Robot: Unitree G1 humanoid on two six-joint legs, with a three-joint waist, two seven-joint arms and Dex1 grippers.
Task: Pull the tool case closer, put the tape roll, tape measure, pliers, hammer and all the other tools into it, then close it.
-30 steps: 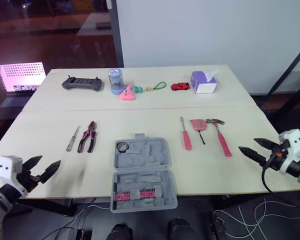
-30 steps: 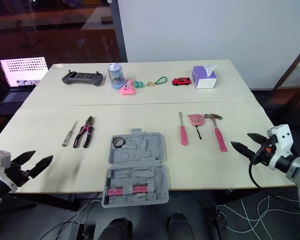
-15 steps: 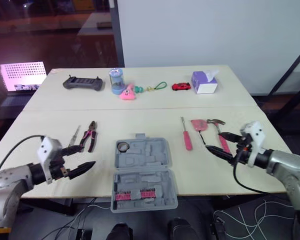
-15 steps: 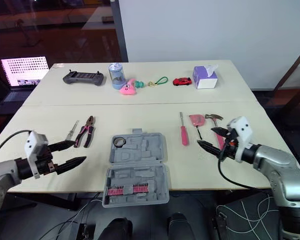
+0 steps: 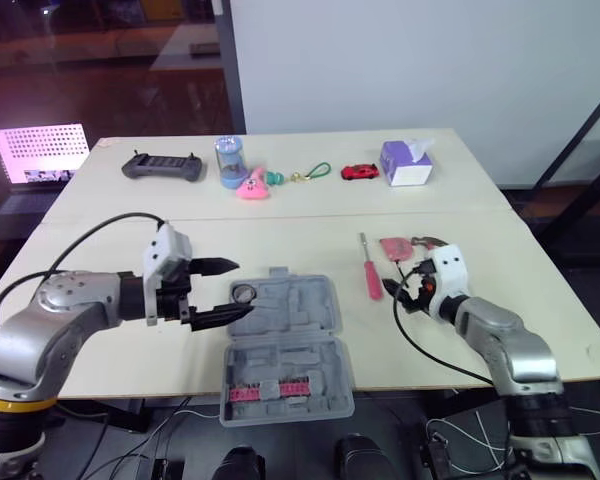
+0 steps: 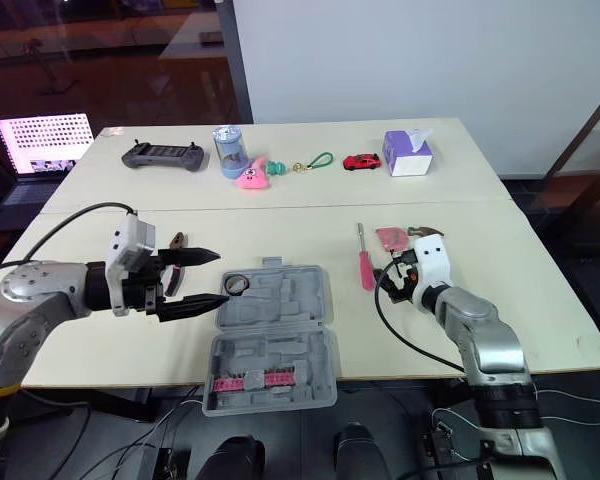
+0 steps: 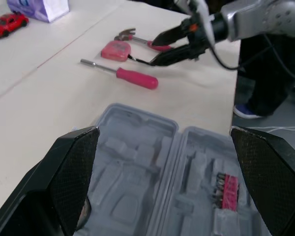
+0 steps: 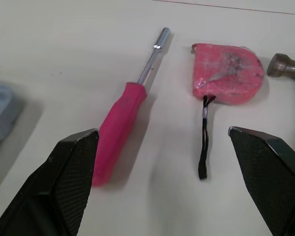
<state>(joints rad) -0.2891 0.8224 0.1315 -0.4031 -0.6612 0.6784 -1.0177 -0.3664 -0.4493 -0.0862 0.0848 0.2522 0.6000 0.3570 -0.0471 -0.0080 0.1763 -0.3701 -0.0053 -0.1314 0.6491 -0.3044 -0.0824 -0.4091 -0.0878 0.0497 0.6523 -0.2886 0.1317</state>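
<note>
The left gripper (image 5: 242, 288), fingers spread wide, hovered at the 9 o'clock edge of the open grey tool case (image 5: 290, 350), which lay at the 6 o'clock edge of the table (image 5: 280, 235). Half a second before, it had hung farther out to the left. The tape roll (image 5: 245, 293) sat in the case's 11 o'clock corner. At the case's 2 o'clock lay the pink screwdriver (image 5: 372, 272), tape measure (image 8: 228, 73) and hammer (image 5: 430, 241); any print on them was unreadable. The right gripper (image 7: 153, 50), fingers apart, had moved in from beside the hammer's handle.
</note>
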